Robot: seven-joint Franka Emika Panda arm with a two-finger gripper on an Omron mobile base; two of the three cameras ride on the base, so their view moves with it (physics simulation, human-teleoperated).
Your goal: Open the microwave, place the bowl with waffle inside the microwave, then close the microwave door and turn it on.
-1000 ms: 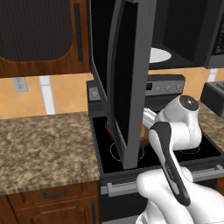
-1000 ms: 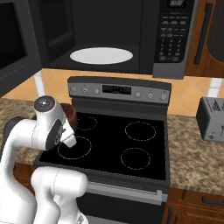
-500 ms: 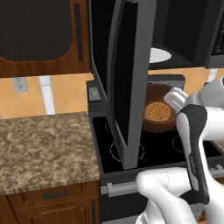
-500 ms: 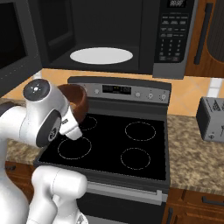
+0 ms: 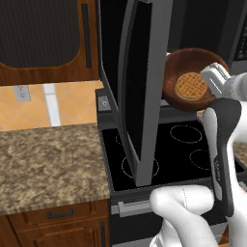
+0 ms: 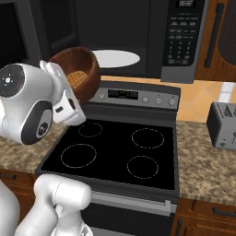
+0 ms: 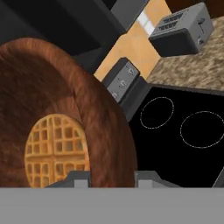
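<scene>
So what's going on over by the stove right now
The white robot arm's gripper is clamped on the rim of a round reddish-brown wooden bowl with a small golden waffle inside, holding it tilted in the air above the black stove. The black microwave above has its door swung wide open, its white turntable plate bare. The bowl isn't inside yet.

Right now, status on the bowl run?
Gripper shut on bowl rim, bowl airborne above stove. Waffle inside. Microwave door open, turntable bare. Nothing blocking.
</scene>
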